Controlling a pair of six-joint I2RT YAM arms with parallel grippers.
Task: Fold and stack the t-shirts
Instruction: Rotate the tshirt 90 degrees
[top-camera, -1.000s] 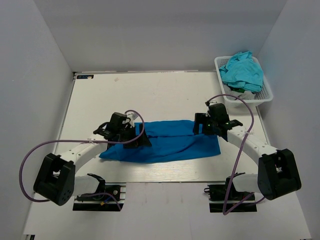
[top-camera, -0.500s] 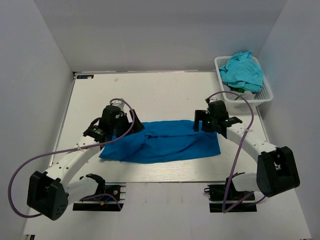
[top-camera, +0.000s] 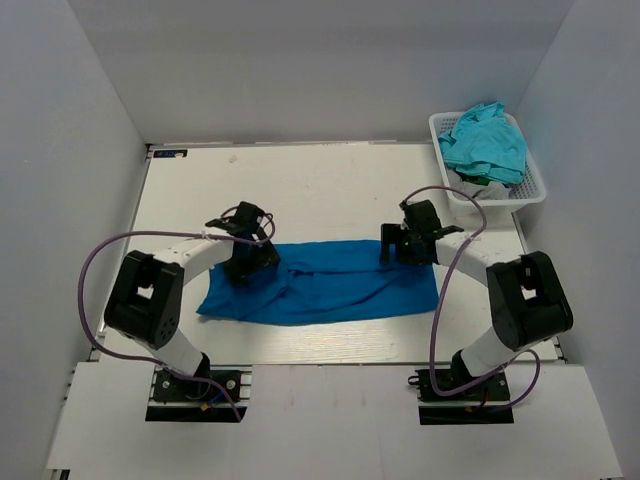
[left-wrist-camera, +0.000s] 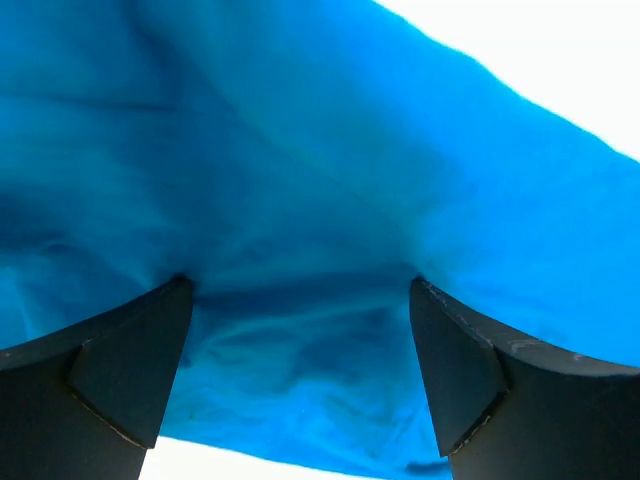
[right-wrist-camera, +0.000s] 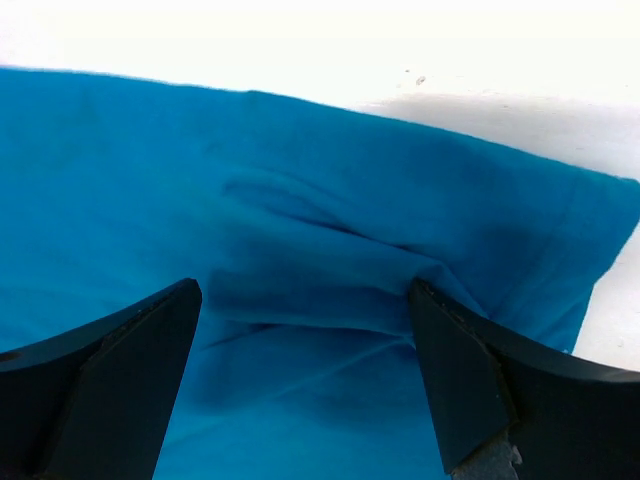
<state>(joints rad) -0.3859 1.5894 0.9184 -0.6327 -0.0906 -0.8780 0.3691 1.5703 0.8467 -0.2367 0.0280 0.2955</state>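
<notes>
A royal blue t-shirt (top-camera: 325, 285) lies as a long folded band across the table's near middle. My left gripper (top-camera: 252, 262) is open and sits low on the shirt's left end; the blue cloth (left-wrist-camera: 300, 200) fills the gap between its fingers. My right gripper (top-camera: 400, 248) is open and sits on the shirt's upper right edge, its fingers pressing on either side of a raised fold (right-wrist-camera: 310, 290). Several turquoise-teal t-shirts (top-camera: 488, 142) are heaped in the basket at the back right.
The white lattice basket (top-camera: 536, 190) stands off the table's back right corner. The white table (top-camera: 300, 190) stretches behind the shirt. Grey walls close in on the left, back and right.
My left gripper has swung back toward the shirt's upper left end and lowered onto it. My right gripper has shifted slightly left along the top edge. The shirt's far edge lies about as before.
</notes>
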